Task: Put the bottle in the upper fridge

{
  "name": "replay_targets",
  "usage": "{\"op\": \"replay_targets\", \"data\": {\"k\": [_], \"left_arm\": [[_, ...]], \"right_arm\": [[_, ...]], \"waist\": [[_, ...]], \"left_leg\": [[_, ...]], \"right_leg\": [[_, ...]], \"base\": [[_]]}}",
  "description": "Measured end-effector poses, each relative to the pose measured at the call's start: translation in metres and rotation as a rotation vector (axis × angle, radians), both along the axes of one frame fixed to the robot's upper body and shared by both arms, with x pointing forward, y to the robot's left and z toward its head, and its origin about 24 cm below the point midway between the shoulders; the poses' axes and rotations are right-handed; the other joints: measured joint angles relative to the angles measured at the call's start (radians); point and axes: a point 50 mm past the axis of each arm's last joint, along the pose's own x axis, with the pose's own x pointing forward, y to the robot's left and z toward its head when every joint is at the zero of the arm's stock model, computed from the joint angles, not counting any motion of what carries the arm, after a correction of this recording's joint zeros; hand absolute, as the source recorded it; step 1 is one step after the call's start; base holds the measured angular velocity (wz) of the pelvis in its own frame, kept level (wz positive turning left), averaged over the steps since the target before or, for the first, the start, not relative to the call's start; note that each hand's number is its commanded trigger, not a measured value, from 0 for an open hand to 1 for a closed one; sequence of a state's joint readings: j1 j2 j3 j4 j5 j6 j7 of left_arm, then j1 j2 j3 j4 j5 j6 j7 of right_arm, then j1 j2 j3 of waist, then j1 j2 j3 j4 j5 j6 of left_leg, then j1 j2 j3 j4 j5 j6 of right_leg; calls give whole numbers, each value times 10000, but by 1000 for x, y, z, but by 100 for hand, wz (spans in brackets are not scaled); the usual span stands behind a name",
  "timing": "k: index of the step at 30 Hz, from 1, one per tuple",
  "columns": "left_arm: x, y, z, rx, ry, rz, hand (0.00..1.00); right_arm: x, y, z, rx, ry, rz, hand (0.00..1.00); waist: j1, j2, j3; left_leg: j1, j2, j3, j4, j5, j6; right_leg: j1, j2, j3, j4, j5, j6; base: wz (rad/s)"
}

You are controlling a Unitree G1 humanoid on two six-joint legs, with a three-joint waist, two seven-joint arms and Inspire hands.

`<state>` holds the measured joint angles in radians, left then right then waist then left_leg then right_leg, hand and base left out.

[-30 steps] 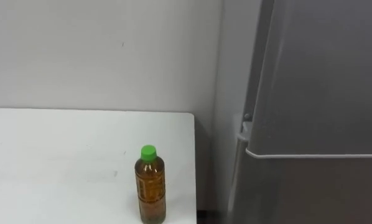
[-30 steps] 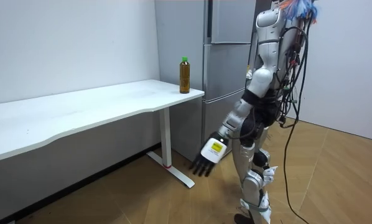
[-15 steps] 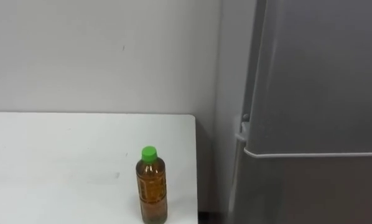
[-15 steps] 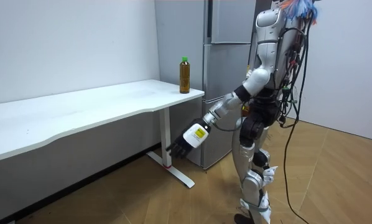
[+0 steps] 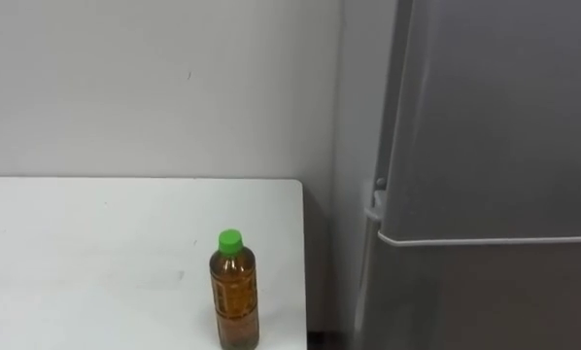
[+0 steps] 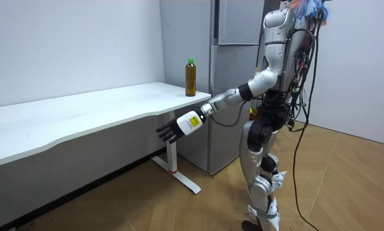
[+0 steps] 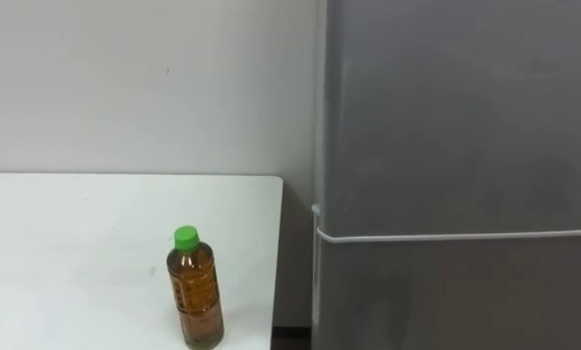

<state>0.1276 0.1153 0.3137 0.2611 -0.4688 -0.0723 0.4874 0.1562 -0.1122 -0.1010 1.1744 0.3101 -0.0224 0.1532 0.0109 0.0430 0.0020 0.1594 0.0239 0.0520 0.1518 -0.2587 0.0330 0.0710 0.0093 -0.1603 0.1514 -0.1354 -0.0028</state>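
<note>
While its target waits untouched, the left eye view looks down on the bottle [image 5: 235,297], amber-filled and green-capped, standing upright near the right end of a white table [image 5: 77,243]. Just beyond that end rises the grey fridge [image 5: 495,146], its upper and lower doors both closed, a pale seam running between them. A plain wall [image 5: 154,87] backs the table.

From the room view, the robot stands on a wooden floor [image 6: 346,192] in front of the fridge, at the table's end. Its left hand [image 6: 176,128] reaches out toward the room view's left, fingers loosely spread and holding nothing, lower than the tabletop and well apart from the bottle above it.

Seen from the right eye view, the bottle stands close to the table's near right corner, apart from the fridge.
</note>
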Motion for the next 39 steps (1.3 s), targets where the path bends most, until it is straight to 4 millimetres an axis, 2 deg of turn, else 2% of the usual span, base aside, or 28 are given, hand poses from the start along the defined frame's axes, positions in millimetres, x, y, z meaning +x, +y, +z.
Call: {"op": "replay_targets", "data": {"k": [10,29,34,39], "left_arm": [[11,19,69,1410,-2554,453,0],[9,30,137,2698,-5203,977,0],[6,29,165,3183,-6273,976,0],[9,23,180,3334,-6859,625,0]], "right_arm": [[-2,0,0,33,0,-236,0],[-9,-1,0,8,98,-627,0],[-10,-2,0,106,161,-856,0],[-9,-2,0,118,177,-901,0]], "waist": [[-16,12,-1],[227,95,5],[224,130,4],[184,145,3]], "left_leg": [[-1,2,0,-13,0,0],[-19,-2,-2,4,0,0],[-16,-2,-2,-17,0,0],[-87,-27,-76,-8,0,0]], "right_leg": [[-3,2,-7,12,0,0],[-10,5,53,4,0,1],[-12,13,38,3,0,1],[-52,14,-33,-7,0,1]], "base": [[0],[0],[0],[4]]}}
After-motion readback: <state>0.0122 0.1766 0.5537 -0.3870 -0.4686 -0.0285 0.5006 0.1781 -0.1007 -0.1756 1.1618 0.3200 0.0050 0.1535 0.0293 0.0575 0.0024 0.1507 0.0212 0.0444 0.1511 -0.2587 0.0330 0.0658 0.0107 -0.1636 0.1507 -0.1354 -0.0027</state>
